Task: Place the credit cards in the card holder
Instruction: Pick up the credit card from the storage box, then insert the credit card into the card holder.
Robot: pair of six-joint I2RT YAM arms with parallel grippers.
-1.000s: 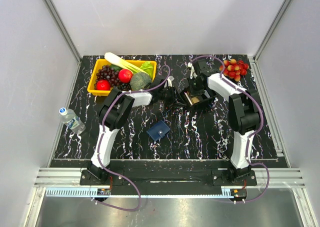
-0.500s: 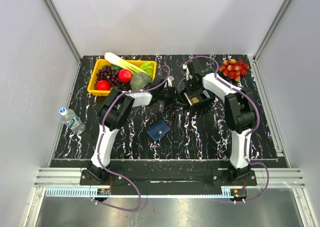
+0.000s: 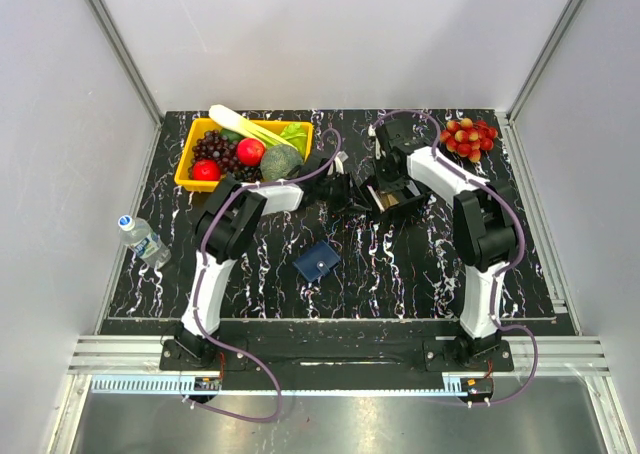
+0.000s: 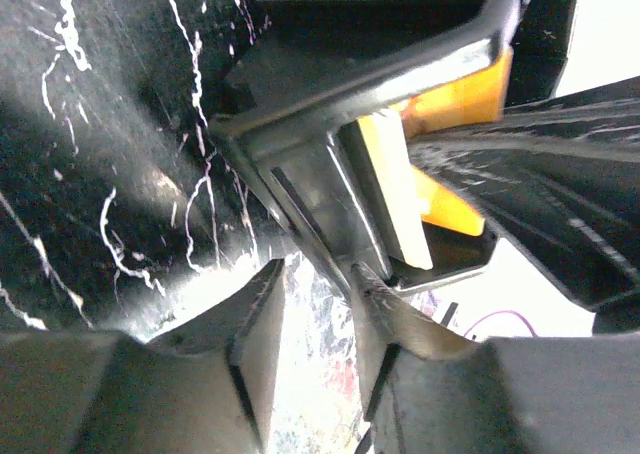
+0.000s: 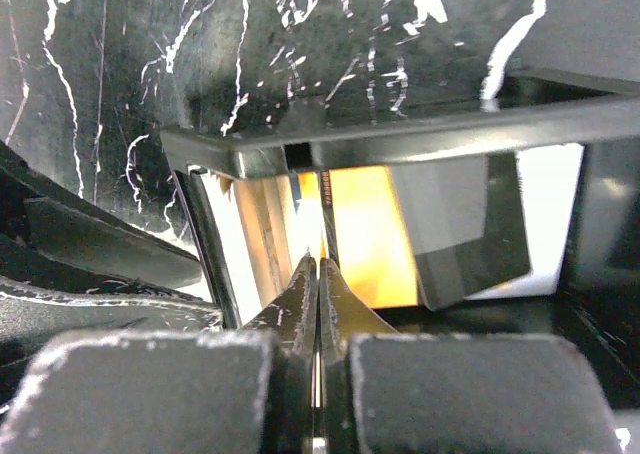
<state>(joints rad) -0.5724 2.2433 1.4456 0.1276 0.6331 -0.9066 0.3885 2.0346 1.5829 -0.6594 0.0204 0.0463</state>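
The black open-topped tray (image 3: 402,204) stands at mid-table and holds the credit cards. In the right wrist view I see tan cards (image 5: 262,224), an orange card (image 5: 365,236) and a grey card (image 5: 455,224) standing in it. My right gripper (image 3: 385,182) is over the tray; its jaws (image 5: 318,264) are shut on the edge of one thin card seen edge-on. My left gripper (image 3: 348,192) is at the tray's left side. Its jaws (image 4: 315,284) stand apart with the tray wall (image 4: 300,189) at their tips. The dark-blue card holder (image 3: 317,261) lies closed nearer the arms.
A yellow basket (image 3: 189,179) of fruit and vegetables is at the back left. Red grapes (image 3: 468,134) lie at the back right. A water bottle (image 3: 142,238) stands at the table's left edge.
My right gripper has shifted slightly back and left over the tray, and the tray has turned a little. The left arm and the card holder have not moved.
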